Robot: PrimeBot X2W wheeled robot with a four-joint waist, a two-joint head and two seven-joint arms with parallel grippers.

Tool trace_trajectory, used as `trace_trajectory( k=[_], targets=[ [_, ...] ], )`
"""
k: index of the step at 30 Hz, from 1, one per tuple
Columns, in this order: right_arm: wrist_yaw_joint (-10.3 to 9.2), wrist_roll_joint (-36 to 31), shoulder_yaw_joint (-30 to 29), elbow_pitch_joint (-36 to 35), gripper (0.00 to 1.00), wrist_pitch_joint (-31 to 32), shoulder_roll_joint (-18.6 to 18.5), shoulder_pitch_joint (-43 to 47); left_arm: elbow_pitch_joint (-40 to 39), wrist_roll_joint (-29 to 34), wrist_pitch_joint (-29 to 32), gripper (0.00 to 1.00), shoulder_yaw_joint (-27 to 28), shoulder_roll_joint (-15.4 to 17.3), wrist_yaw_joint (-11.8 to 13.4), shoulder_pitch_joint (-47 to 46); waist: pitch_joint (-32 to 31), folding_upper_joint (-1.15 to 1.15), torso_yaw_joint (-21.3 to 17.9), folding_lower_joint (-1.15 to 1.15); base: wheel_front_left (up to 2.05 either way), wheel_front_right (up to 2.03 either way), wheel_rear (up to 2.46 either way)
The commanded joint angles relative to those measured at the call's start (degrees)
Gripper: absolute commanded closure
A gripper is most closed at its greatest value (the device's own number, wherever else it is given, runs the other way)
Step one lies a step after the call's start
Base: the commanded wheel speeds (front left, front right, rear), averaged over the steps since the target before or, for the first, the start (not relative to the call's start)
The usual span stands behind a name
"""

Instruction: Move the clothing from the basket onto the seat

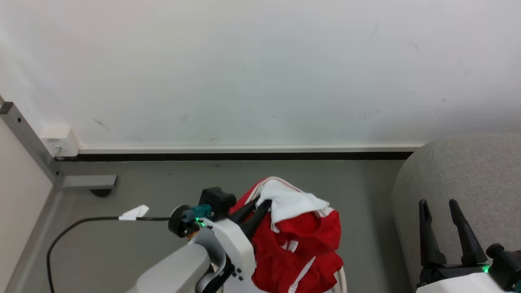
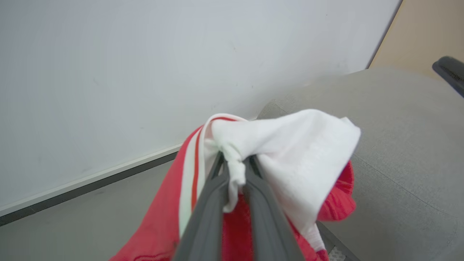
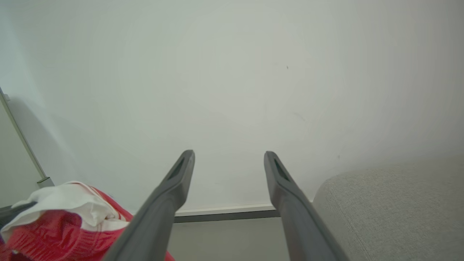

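The clothing (image 1: pixel 297 244), red with white panels and stripe trim, hangs bunched in the air over the grey floor. My left gripper (image 1: pixel 262 207) is shut on a white fold at its top. In the left wrist view the two fingers of the left gripper (image 2: pixel 235 161) pinch that white fold of the clothing (image 2: pixel 290 152). The light grey seat (image 1: pixel 468 171) rises to the right of the clothing, a short gap away. My right gripper (image 1: pixel 438 203) stands open and empty in front of the seat (image 3: pixel 391 203). A pale curved sliver under the clothing may be the basket (image 1: pixel 344 280); the rest is hidden.
A white wall with a dark baseboard (image 1: pixel 244 156) runs behind. At the left stand a metal post (image 1: pixel 28 140) and a small white box (image 1: pixel 61 140). A black cable with a white tag (image 1: pixel 134 212) trails over the floor to my left arm.
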Motion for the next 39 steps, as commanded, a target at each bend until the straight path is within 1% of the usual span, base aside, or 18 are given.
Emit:
trace_trajectory(
  k=[1,7,12,15,21,30,35,39],
  targets=[
    [-0.14,0.25,0.38,-0.01,0.0,0.1,-0.17,0.97,-2.03,-0.66,-0.33,1.0,0.97,0.62,0.62,-0.91,-1.42,0.0,1.49,0.02,0.0,0.0,0.0],
    [-0.14,0.85,1.93,0.37,0.0,0.07,-0.16,2.11,-11.81,-2.55,0.81,1.0,4.83,3.09,3.45,-3.19,-2.38,0.0,2.52,0.02,0.0,0.0,0.0],
    [-0.14,1.21,3.48,0.94,0.0,-0.03,-0.16,2.17,-18.3,-4.24,1.76,1.0,7.85,4.79,5.97,-4.63,-3.02,0.0,2.5,0.02,0.0,0.0,0.0],
    [-0.14,1.2,4.52,1.13,0.0,-0.06,-0.17,2.1,-20.9,-5.05,2.29,1.0,9.21,5.82,7.3,-5.11,-3.25,0.0,2.19,0.02,0.0,0.0,0.0],
    [-0.14,0.97,5.72,1.08,0.0,-0.06,-0.16,1.86,-24.06,-5.86,2.74,1.0,10.41,7.36,8.97,-3.76,-3.05,0.0,1.61,0.02,0.0,0.0,0.0],
    [-0.14,0.08,8.47,0.59,0.0,0.48,-0.15,1.62,-26.12,-5.91,2.86,1.0,10.07,8.15,9.69,-2.22,-2.5,0.0,1.59,0.02,0.0,0.0,0.0],
    [-0.14,-1.42,12.31,1.43,0.0,1.37,-0.15,0.22,-27.06,-5.8,3.03,1.0,9.65,7.89,9.83,-2.26,-2.2,0.0,2.08,0.02,0.0,0.0,0.0],
    [-0.14,-3.12,15.77,3.64,0.0,2.93,-0.17,-2.16,-27.37,-5.77,3.28,1.0,8.97,7.29,9.64,-2.12,-2.15,0.0,2.99,0.02,0.0,0.0,0.0]
  ],
)
